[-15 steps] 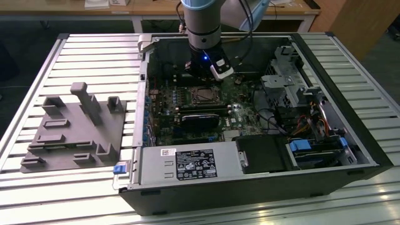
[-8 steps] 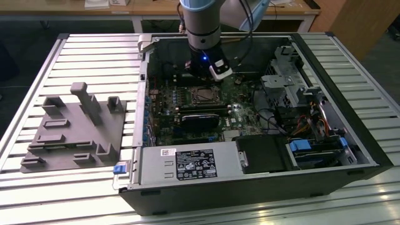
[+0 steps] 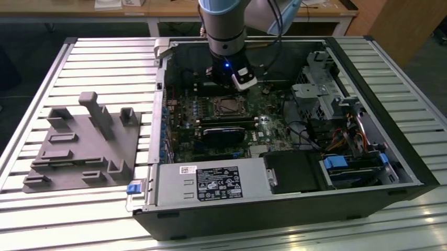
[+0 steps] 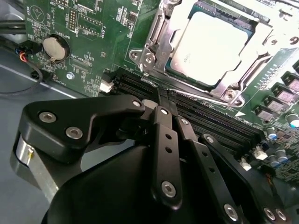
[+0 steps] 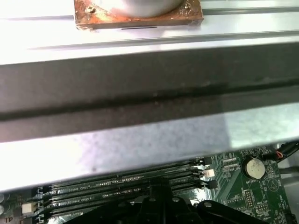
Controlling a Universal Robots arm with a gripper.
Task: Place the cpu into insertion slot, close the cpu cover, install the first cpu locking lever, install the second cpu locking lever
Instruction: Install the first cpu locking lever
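I see an open computer case point(image 3: 391, 157) lying on a slatted metal table point(image 3: 104, 57), with a grey moulded fixture point(image 3: 84, 141) at the exterior view's left. My arm comes down from the top centre of that frame, and the gripper point(image 3: 241, 78) hangs inside the case just above the socket.

The cpu point(image 3: 227, 106) sits near the middle of the motherboard point(image 3: 181, 130). In the second wrist view, the cpu point(image 4: 215, 46) lies flat in its slot with its pale metal top showing. The cpu cover point(image 4: 156, 32) lies down around it as a silvery frame.

The gripper point(image 4: 166, 100) has its black fingers point(image 4: 161, 121) drawn together. Their tips are right at the end of a thin locking lever point(image 4: 205, 97) running along the socket's edge beside the memory slots point(image 4: 210, 119). I cannot tell whether they pinch it.

A coin battery point(image 4: 53, 46) is mounted well apart from the socket.
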